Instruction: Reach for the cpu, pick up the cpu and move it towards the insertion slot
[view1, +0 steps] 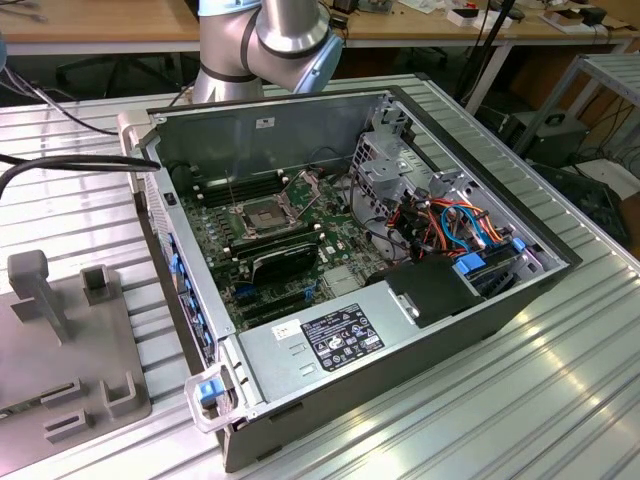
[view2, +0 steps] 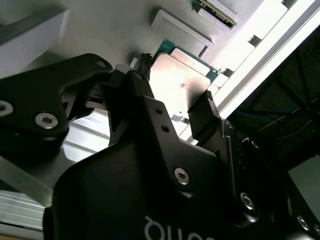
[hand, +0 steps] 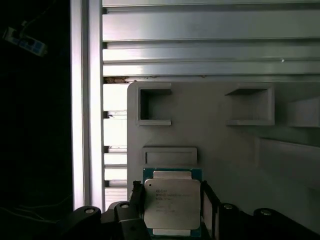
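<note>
We see the hand (hand: 171, 199) clamped on the cpu (hand: 172, 205) in the first wrist view, with one dark finger (hand: 208, 197) bearing on each of two opposite edges and the metal lid facing up. The chip sits over the grey fixture plate (hand: 225, 125), which lies on the ribbed metal surface (hand: 200, 45). We cannot tell whether it rests on the plate or is lifted clear.

We judge it light, stiff and flat, yet fragile (the thin green board and its underside would not forgive a scrape or a bend). Its smooth edges could slip, so those edges seem the right place to hold, kept level and under modest force.

In the exterior view, the insertion slot (view1: 262, 212) lies on the board inside the computer case (view1: 300, 125).
</note>
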